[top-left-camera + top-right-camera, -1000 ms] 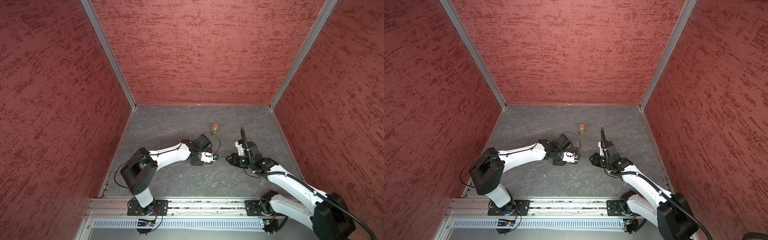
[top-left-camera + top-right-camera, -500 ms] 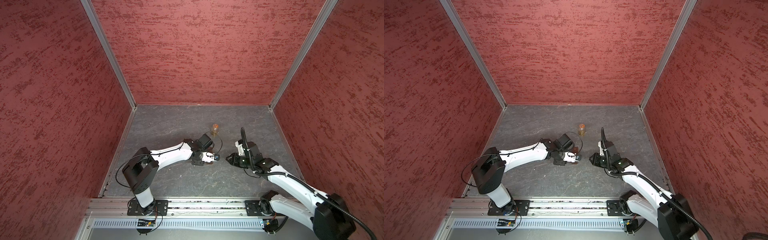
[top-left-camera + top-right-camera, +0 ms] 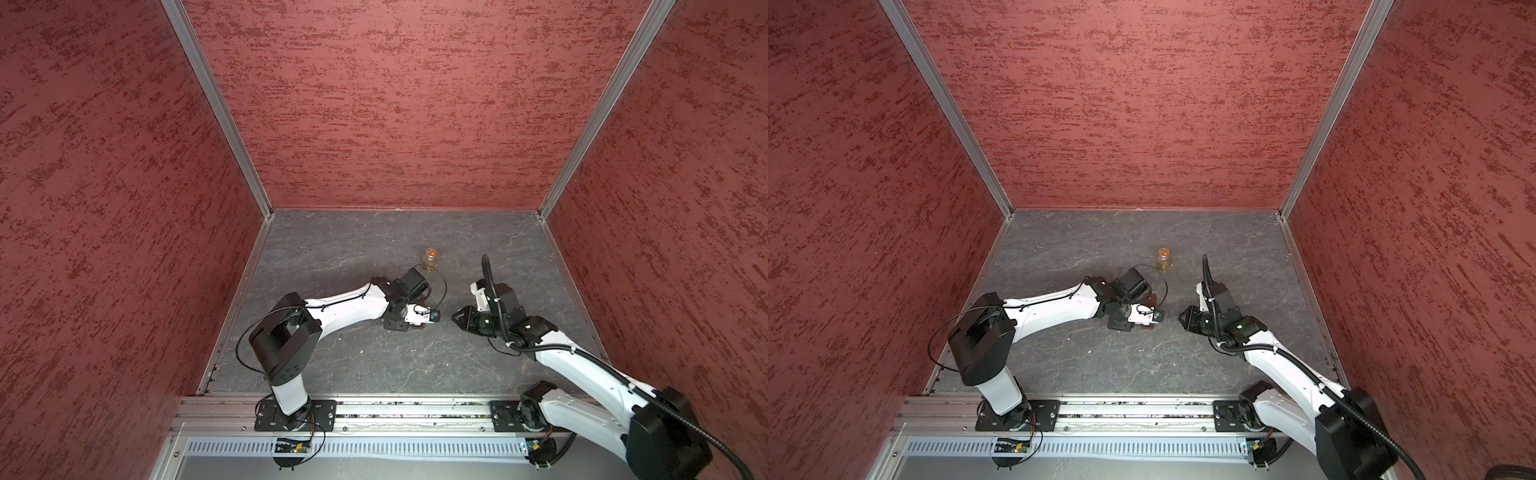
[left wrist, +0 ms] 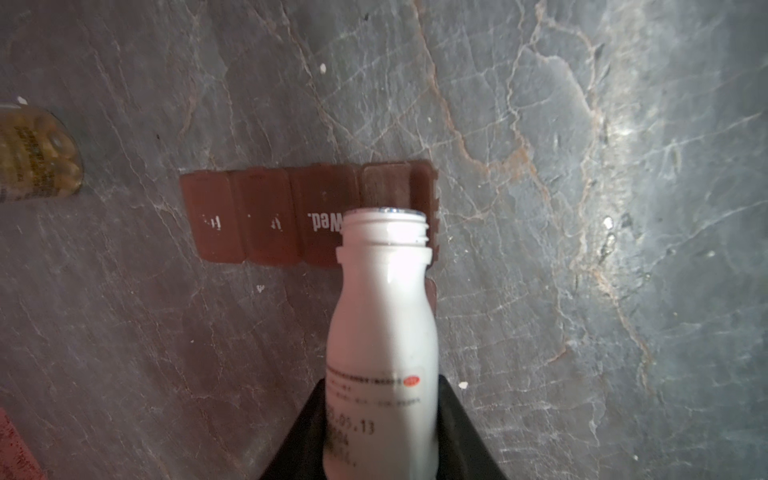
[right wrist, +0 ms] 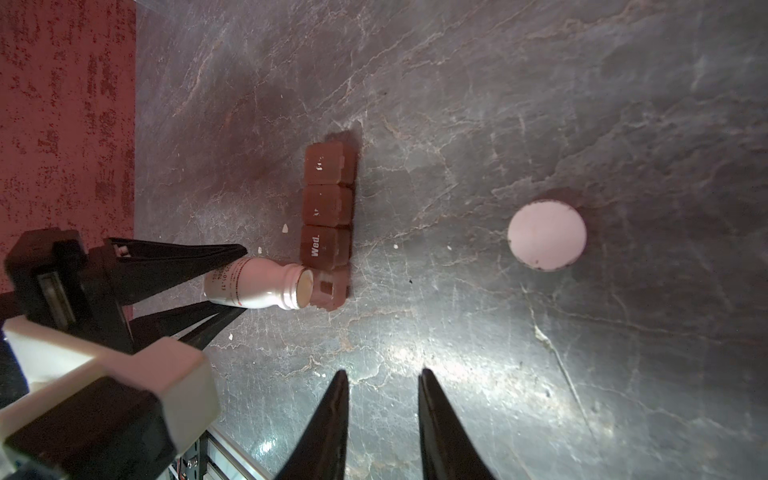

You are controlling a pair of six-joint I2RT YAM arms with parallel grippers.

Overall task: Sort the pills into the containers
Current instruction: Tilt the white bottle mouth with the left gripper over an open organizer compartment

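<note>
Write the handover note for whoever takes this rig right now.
Left pincer: shut on the white bottle, uncapped, tipped with its mouth at the open end compartment beside "Wed." on the containers strip.
Right pincer: open, empty, above the table.
White cap lies on the table, apart from the strip; amber bottle stands farther back, capped.
Done: white bottle uncapped, end lid open.
Left: no pill seen in any compartment; three lids shut.
</note>
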